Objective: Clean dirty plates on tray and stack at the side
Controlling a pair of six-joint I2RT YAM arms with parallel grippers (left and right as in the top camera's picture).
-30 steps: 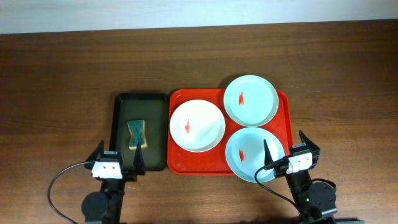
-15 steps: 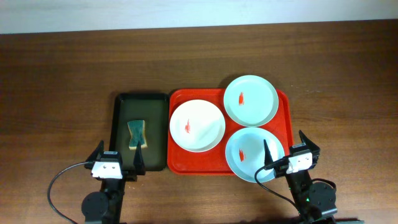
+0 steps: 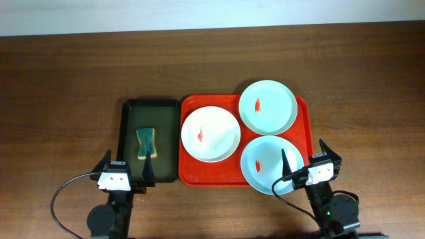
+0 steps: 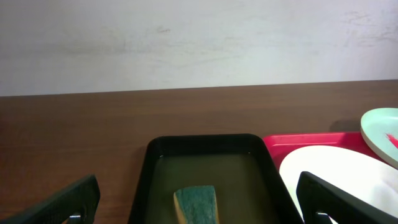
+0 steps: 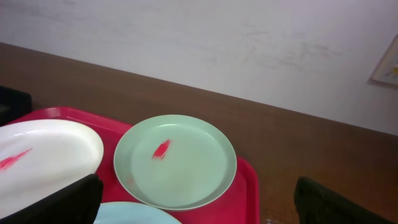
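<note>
Brown wood table (image 3: 66,73), white wall (image 4: 199,37) behind, red tray (image 3: 192,104) right of centre bearing three smeared plates (image 3: 210,133), sponge (image 3: 146,143) in dark tray (image 3: 130,113) alongside, left gripper (image 3: 126,166) and right gripper (image 3: 304,158) gaping, empty.

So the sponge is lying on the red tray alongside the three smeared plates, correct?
No. The sponge lies in the dark tray, beside the red tray that holds the three smeared plates. The overhead view shows it.

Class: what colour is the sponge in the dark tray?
The sponge is teal-green with a tan edge, clearest in the overhead view.
</note>
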